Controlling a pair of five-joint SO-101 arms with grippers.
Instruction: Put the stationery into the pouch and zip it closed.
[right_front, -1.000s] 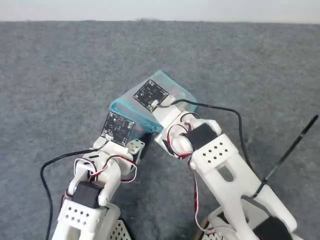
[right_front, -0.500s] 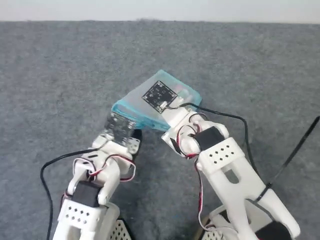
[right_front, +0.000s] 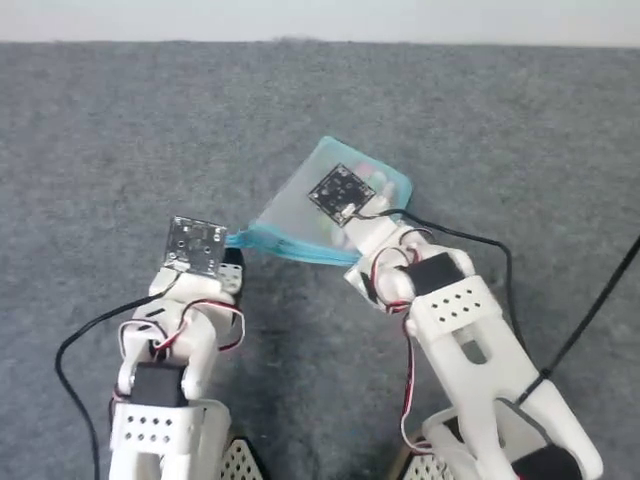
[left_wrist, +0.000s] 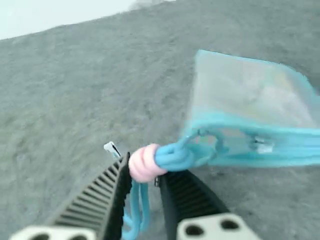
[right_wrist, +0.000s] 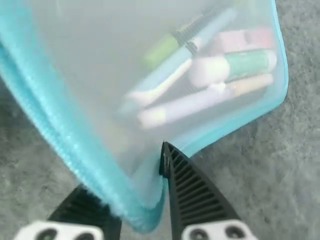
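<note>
Status: left gripper (left_wrist: 144, 172) clenched on the zipper cord (left_wrist: 172, 155), right gripper (right_wrist: 127, 172) clamped on a corner of the pouch (right_front: 295, 215), which lies mid-mat (right_front: 120, 130) between the arms, pens (right_wrist: 200, 85) inside.

No text, number, label or sign can be read. The pens and markers (right_wrist: 200, 102) inside the pouch (right_wrist: 90, 55) show only as coloured bands through its translucent wall, and any print on them is too blurred to tell. The circuit board (right_front: 340, 192) over the pouch carries marks too small to read.
</note>
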